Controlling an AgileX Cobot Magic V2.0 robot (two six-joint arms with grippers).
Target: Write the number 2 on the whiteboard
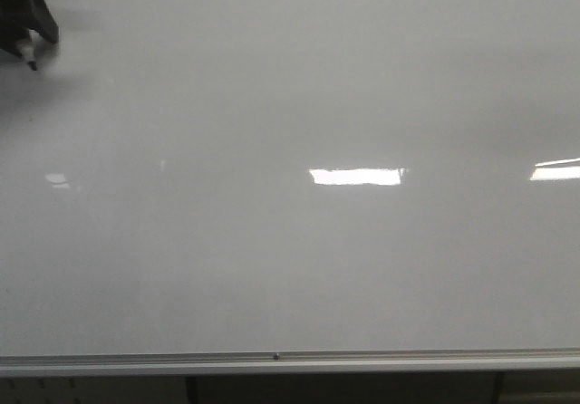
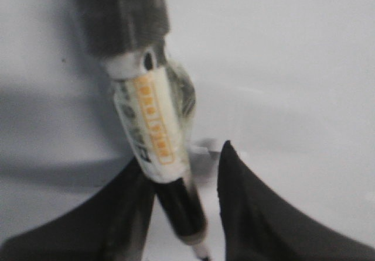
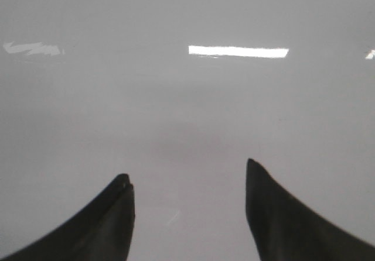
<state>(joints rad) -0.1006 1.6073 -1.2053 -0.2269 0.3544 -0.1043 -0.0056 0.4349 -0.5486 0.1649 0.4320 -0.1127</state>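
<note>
- You face a wide, glossy grey-white whiteboard [image 1: 290, 241] that fills the view, bright ceiling-light reflections lying across its middle.
- Nearest you, a silver metal rail [image 1: 275, 360] runs along its lower edge.
- Your right pincer [image 3: 190, 211] hangs over bare board, its dark fingers spread apart and holding nothing.
- Farther off, in the far left corner, your left pincer [image 1: 27, 37] pinches a marker pen with a white-and-orange label and a black nose [image 2: 155, 138]; its tip points down at the board, but you cannot tell whether it touches.
- No stroke of the number 2 shows anywhere, so by my judgement the writing has not begun: hook, diagonal and flat tail are all left.
</note>
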